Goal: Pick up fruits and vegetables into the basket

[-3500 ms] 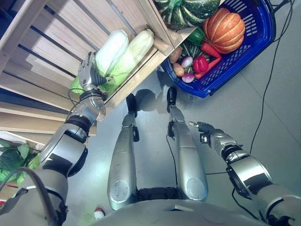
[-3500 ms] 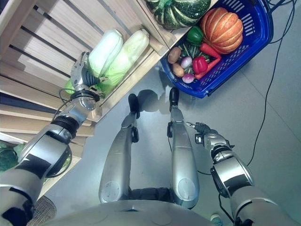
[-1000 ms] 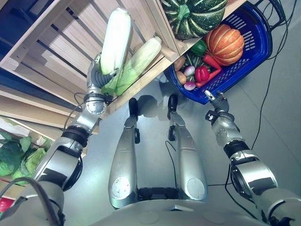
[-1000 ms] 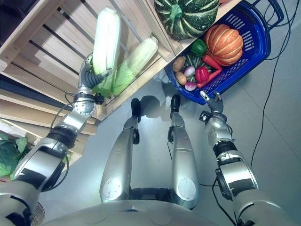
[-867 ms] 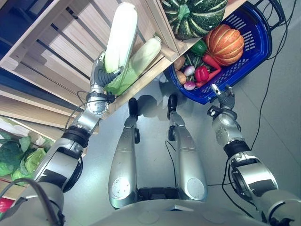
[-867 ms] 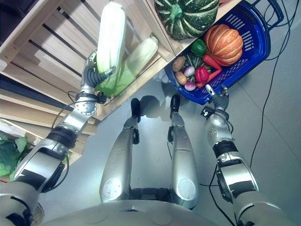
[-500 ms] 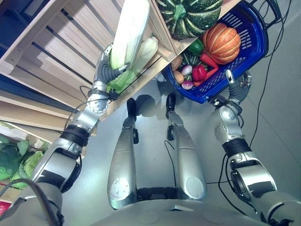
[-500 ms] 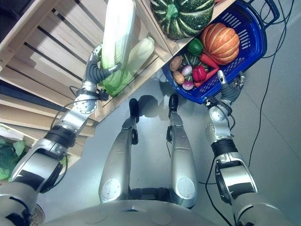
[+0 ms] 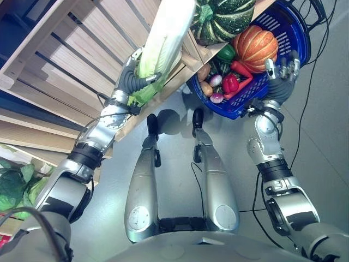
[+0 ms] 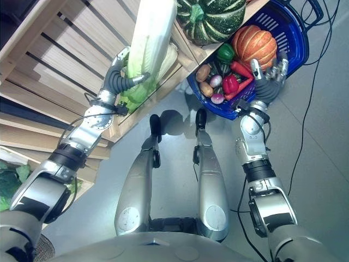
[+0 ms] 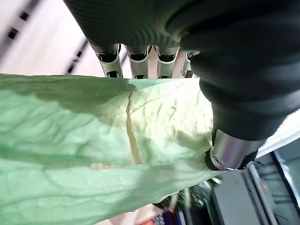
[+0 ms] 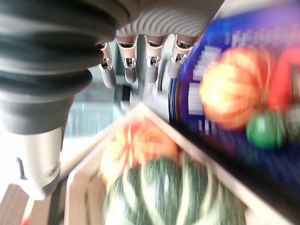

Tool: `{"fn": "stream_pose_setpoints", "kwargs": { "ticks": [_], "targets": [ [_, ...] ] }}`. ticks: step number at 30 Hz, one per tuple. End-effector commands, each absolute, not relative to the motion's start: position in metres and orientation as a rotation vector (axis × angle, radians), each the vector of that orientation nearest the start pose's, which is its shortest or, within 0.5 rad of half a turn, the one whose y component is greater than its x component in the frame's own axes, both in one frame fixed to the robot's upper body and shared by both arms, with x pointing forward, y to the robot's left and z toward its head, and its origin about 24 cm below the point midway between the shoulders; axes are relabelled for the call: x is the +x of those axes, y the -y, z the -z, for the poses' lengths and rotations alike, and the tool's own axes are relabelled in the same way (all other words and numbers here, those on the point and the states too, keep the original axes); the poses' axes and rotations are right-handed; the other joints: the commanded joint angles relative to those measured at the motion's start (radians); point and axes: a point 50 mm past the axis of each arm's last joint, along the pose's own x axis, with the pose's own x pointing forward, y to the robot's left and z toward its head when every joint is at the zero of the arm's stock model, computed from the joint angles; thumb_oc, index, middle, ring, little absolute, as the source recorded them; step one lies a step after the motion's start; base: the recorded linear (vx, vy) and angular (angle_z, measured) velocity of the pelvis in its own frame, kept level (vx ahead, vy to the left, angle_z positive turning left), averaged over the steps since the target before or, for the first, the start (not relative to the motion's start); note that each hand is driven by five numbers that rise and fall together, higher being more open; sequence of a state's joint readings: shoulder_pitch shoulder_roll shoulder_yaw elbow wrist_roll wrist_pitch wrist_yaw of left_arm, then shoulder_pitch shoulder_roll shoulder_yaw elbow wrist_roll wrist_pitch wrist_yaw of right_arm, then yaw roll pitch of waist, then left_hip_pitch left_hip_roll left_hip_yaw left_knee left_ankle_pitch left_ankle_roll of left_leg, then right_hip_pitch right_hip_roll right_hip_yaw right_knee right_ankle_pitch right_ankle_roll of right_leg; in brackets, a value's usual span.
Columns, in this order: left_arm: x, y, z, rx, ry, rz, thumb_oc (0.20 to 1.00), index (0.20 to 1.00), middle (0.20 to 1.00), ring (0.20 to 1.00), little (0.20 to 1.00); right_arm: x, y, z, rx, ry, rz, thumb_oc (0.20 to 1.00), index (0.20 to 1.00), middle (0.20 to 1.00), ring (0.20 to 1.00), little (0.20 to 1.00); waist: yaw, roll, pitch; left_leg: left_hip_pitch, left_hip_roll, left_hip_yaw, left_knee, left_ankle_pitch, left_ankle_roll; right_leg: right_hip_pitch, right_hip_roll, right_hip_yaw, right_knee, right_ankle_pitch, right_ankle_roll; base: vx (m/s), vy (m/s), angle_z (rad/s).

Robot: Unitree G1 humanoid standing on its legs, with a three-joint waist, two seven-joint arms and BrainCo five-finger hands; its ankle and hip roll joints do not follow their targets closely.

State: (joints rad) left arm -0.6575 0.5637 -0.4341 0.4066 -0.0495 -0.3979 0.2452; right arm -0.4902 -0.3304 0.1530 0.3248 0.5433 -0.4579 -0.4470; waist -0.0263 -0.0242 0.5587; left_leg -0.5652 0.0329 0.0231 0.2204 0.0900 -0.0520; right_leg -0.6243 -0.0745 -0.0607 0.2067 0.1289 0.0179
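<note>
The left hand (image 9: 132, 80) is clamped on the leafy green base of a long napa cabbage (image 9: 166, 34), fingers on one side and thumb on the other; the left wrist view shows the fingers (image 11: 136, 61) pressed against the pale green leaf. The cabbage is held raised and tilted, its pale upper end reaching up across the front edge of the wooden shelf (image 9: 82, 49). A second napa cabbage (image 10: 168, 57) lies on the shelf just behind the held one. A dark green striped pumpkin (image 9: 221, 19) sits on the neighbouring shelf section, beside the raised cabbage. The right hand (image 9: 282, 73) is held up with its fingers straight and spread, empty, at the near rim of the blue basket (image 9: 300, 38). The basket stands on the grey floor (image 9: 180, 98) next to the shelf and contains an orange pumpkin (image 9: 255, 48), a green pepper (image 9: 226, 53), a red pepper (image 9: 229, 83), a carrot (image 9: 240, 67), small potatoes (image 9: 206, 89) and a red onion (image 9: 217, 97).
</note>
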Motion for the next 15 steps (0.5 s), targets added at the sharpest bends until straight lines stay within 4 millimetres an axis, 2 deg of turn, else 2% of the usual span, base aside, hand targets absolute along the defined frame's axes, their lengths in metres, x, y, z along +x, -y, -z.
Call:
{"fn": "stream_pose_setpoints", "kwargs": {
  "ticks": [1,7,15],
  "targets": [
    [0.333,-0.146,-0.201,0.521,0.781,0.226,0.2,0.2,0.2,0.2,0.2,0.313,0.189,-0.159,0.341,0.598,0.137,1.0,1.0,1.0,1.0,1.0,-0.001,0.017,-0.039,-0.007,-0.033,-0.012,-0.012,-0.037,0.023,0.03,0.002,-0.05,0.082,-0.109,0.055,0.0,0.0,0.0],
    [0.328,-0.136,-0.202,0.575,0.781,0.339,0.2,0.2,0.2,0.2,0.2,0.309,0.163,-0.165,0.398,0.595,-0.135,1.0,1.0,1.0,1.0,1.0,-0.002,0.008,-0.039,-0.004,-0.028,-0.007,-0.026,-0.028,0.021,0.033,0.004,-0.056,0.074,-0.106,0.057,0.0,-0.005,0.0],
    [0.324,-0.124,-0.209,0.624,0.798,0.452,0.2,0.2,0.2,0.2,0.2,0.304,0.146,-0.177,0.433,0.62,-0.298,1.0,1.0,1.0,1.0,1.0,0.001,0.0,-0.039,-0.006,-0.025,-0.006,-0.036,-0.024,0.021,0.032,0.005,-0.059,0.067,-0.104,0.06,0.0,0.0,0.0]
  ]
}}
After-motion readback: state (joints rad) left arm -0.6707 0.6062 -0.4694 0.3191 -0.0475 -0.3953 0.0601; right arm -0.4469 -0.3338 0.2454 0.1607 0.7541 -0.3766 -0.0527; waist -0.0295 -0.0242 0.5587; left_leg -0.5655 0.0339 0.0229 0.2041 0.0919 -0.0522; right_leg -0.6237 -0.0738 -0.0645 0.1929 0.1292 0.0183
